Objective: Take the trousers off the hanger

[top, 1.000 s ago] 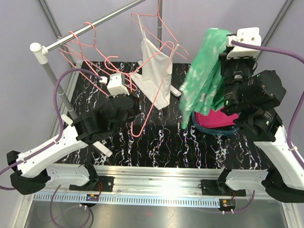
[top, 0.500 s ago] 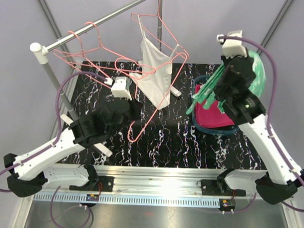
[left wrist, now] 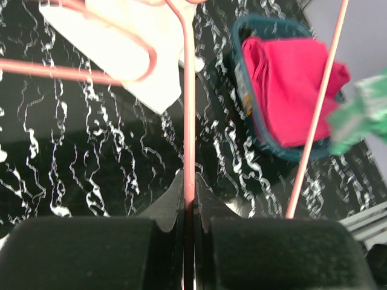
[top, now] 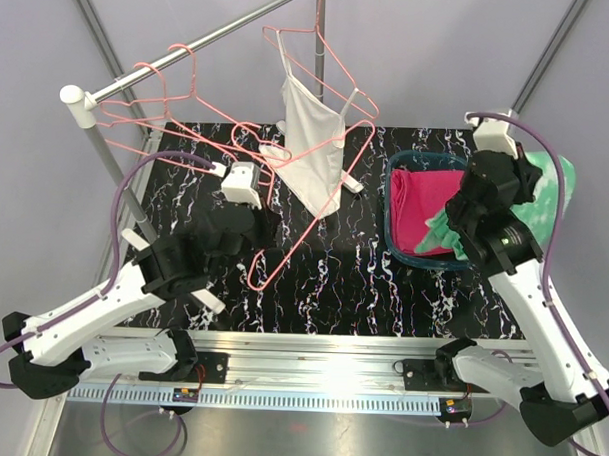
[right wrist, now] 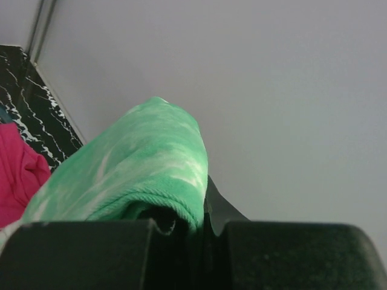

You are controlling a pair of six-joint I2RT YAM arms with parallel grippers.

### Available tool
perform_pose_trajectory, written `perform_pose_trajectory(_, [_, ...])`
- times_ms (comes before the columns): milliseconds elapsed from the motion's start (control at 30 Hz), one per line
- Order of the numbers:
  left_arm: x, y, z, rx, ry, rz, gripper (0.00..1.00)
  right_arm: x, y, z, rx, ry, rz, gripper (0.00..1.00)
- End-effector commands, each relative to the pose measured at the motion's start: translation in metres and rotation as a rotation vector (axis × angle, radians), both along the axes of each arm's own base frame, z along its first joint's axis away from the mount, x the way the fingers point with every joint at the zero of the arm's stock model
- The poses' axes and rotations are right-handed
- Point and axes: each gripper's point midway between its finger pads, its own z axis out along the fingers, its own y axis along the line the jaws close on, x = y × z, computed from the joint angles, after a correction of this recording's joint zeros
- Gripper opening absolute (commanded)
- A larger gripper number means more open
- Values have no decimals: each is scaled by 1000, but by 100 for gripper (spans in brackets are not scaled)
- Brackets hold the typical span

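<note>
Top external: right arm (top: 528, 286) bent at basket (top: 390, 191), right gripper (right wrist: 198, 211) clamping green trousers (right wrist: 139, 163); left gripper (left wrist: 188, 193) pinching hanger (left wrist: 189, 109).

Premises: a robotics test cell, not a dwelling or shop. A left arm (top: 112, 291) and a right arm (top: 542, 306), white and black, are bolted to an aluminium rail (top: 330, 351) at the near edge of a black marbled table (top: 383, 281); purple cables (top: 112, 196) loop loose from them; plain grey backdrop panels (top: 441, 53) behind bare metal struts (top: 545, 54) close the space; a clothes rail (top: 206, 39) carrying pink wire hangers (left wrist: 189, 121) spans the back.
</note>
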Motion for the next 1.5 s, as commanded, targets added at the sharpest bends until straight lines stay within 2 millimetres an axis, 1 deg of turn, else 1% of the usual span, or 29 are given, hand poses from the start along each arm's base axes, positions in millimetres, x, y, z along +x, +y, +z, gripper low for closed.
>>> perform_pose_trajectory(0, [-3, -4, 1, -19, -16, -37, 0, -34, -19, 24, 96, -155, -92, 0])
perform_pose_trajectory(67, [-4, -4, -4, -6, -9, -46, 0, -37, -20, 16, 87, -111, -100, 0])
perform_pose_trajectory(167, [-5, -6, -6, 0, -8, -59, 0, -32, -18, 0, 48, -56, -105, 0])
perform_pose_trajectory(267, [-7, -7, -7, -4, -9, -73, 0, -19, -12, -25, 28, 8, -112, 0])
perform_pose_trajectory(333, [-8, -8, -7, -8, -6, -84, 0, -10, -8, -36, 31, 30, -110, 0])
perform_pose_trajectory(433, [-11, -10, -7, -14, -2, -101, 0, 15, 1, -52, 44, 50, -109, 0])
perform_pose_trajectory(467, [-12, -11, -6, -18, -2, -107, 0, 31, 10, -63, 61, 64, -89, 0])
perform_pose_trajectory(533, [-12, -10, -5, -16, -3, -106, 0, 49, 20, -76, 71, 93, -68, 0])
perform_pose_trajectory(567, [-12, -8, -5, -13, -3, -104, 0, 66, 29, -101, 76, 161, -59, 0])
perform_pose_trajectory(600, [-13, -6, -1, -17, -10, -102, 0, 76, 36, -102, 97, 166, -50, 0])
perform_pose_trajectory(633, [-13, -6, 0, -19, -13, -102, 0, 84, 41, -112, 109, 195, -42, 0])
perform_pose_trajectory(667, [-14, -4, 0, -11, -11, -103, 0, 95, 50, -143, 124, 286, -45, 0])
perform_pose_trajectory(700, [-14, -3, 1, -7, -16, -101, 0, 104, 57, -141, 160, 284, -35, 0])
perform_pose_trajectory(733, [-13, 0, 3, 1, -20, -93, 0, 109, 62, -150, 178, 312, -32, 0])
perform_pose_trajectory(767, [-13, 2, 4, 4, -21, -89, 0, 119, 71, -174, 195, 374, -25, 0])
perform_pose_trajectory(800, [-12, 4, 5, 9, -23, -82, 0, 127, 76, -176, 219, 374, -14, 0])
perform_pose_trajectory(833, [-13, 5, 6, 13, -25, -80, 0, 132, 80, -184, 229, 393, -5, 0])
perform_pose_trajectory(867, [-13, 6, 5, 15, -23, -77, 0, 139, 88, -202, 253, 431, 8, 0])
perform_pose_trajectory(900, [-12, 7, 5, 19, -23, -71, 0, 146, 95, -204, 282, 426, 24, 0])
perform_pose_trajectory(933, [-13, 8, 3, 20, -21, -71, 0, 151, 103, -217, 322, 442, 42, 0])
perform_pose_trajectory(1067, [-13, 9, -1, 28, -16, -66, 0, 169, 126, -236, 436, 445, 104, 0])
perform_pose_trajectory(1100, [-13, 9, -1, 29, -13, -65, 0, 174, 130, -237, 466, 439, 117, 0])
perform_pose_trajectory(1133, [-12, 9, -2, 30, -13, -64, 0, 178, 138, -247, 513, 460, 137, 0])
perform_pose_trajectory(1200, [-12, 9, -2, 31, -12, -62, 0, 188, 144, -242, 563, 435, 158, 0])
perform_pose_trajectory(1233, [-12, 9, -3, 32, -10, -61, 0, 191, 148, -247, 591, 440, 165, 0])
perform_pose_trajectory(1267, [-12, 9, -3, 32, -10, -61, 0, 197, 149, -240, 612, 418, 172, 0])
perform_pose_trajectory(1333, [-12, 9, -2, 28, -10, -62, 0, 200, 155, -238, 658, 419, 191, 0])
perform_pose_trajectory(1400, [-12, 9, 0, 23, -12, -62, 0, 205, 151, -232, 654, 397, 181, 0])
perform_pose_trajectory(1467, [-12, 8, 0, 21, -11, -63, 0, 206, 140, -240, 658, 409, 147, 0])
